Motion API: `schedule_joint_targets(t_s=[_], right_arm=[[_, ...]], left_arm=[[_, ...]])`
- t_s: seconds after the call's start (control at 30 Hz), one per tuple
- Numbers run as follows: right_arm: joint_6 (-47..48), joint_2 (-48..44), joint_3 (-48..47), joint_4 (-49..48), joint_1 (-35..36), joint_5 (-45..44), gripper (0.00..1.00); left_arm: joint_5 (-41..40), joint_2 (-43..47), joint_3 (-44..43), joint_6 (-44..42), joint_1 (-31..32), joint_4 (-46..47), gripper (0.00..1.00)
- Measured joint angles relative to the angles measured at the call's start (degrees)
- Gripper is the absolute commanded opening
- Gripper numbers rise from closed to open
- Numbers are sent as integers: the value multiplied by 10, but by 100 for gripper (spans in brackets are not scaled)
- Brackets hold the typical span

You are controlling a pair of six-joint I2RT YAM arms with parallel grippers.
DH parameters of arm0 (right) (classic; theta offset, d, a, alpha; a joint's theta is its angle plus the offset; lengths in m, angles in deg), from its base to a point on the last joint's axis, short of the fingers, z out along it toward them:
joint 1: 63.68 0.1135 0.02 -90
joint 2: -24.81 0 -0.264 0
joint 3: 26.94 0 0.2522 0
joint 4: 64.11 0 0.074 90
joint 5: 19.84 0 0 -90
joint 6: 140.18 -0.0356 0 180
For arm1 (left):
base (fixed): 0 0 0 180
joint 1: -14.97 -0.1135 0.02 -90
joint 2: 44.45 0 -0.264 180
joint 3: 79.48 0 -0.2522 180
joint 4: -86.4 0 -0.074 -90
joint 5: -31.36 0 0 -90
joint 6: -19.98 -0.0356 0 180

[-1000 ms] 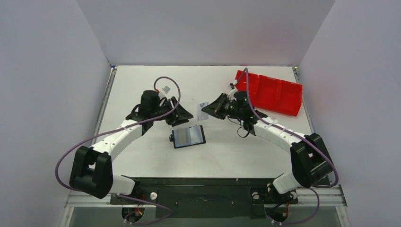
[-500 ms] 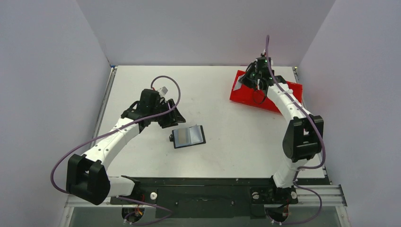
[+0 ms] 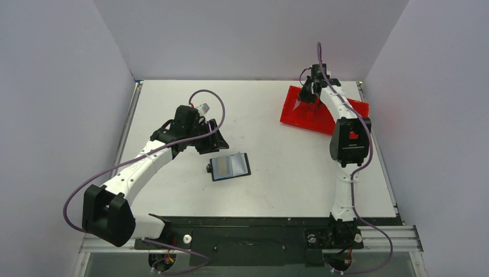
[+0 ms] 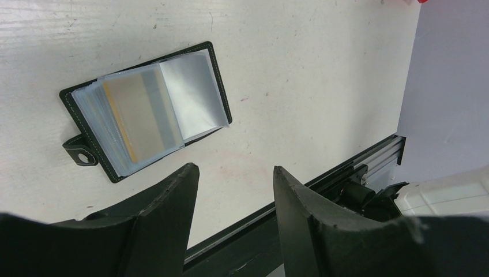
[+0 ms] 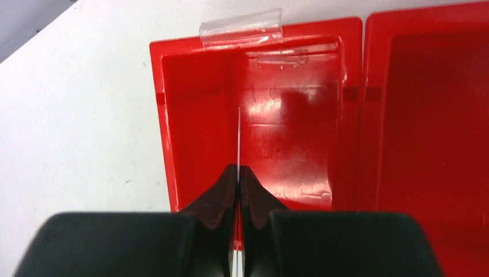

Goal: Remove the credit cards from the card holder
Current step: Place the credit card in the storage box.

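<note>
Right wrist view: the right gripper (image 5: 238, 170) has its fingers pinched narrow on a thin card (image 5: 238, 135), seen edge-on as a pale line, so its colour cannot be told. The card hangs over the end compartment of the red tray (image 5: 157, 115), on the side where a strip of clear tape (image 5: 241, 26) sits on the rim. No other card shows in that compartment.

Left wrist view: the left gripper (image 4: 235, 173) stands with its fingers wide and nothing between them, above the white table (image 4: 323, 69) and just beside the card holder (image 4: 222, 98). The holder lies open and flat, its snap tab (image 4: 81, 151) to one side. A gold card (image 4: 135, 115) with a darker stripe shows through its clear sleeves.

Top external view: the holder rests near the table's middle, well apart from the tray at the far right.

Step in hand, as judged: one extracted card is being delivered to the tray, with at least one card left in the holder. The next move calls for the right fingers to part so the card drops inside the compartment walls. The left gripper is then well placed to steady the holder for the next extraction.
</note>
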Motion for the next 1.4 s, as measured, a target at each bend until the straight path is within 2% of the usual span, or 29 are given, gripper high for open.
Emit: schedule_joint_targets(t_s=[0.2,0.4,0.83,0.93,1.03,1.27,1.4], right_arm=[[4,43,-52,11,-3,1,0],[0,79,-75,17,-2,1,20],[-17,87,-71,21,4,-19,46],[-24,71,-55,28,9,-35,52],[-24,45,-48,42,14,-63,65],[-7,-50,-33,61,28,-106,68],[5,-138,24,60,44,-115,68]], left_arm=[[-2,-3,-14,-9,0,-16,48],[-10,-3,-17,-14,0,-21,48],[-17,-19,-35,-17,-1,-44,49],[-17,-31,-45,-17,-1,-44,49],[-19,-33,-45,-17,-1,-46,49],[-30,-13,9,-11,-1,-20,49],[-39,4,47,-2,-1,-14,49]])
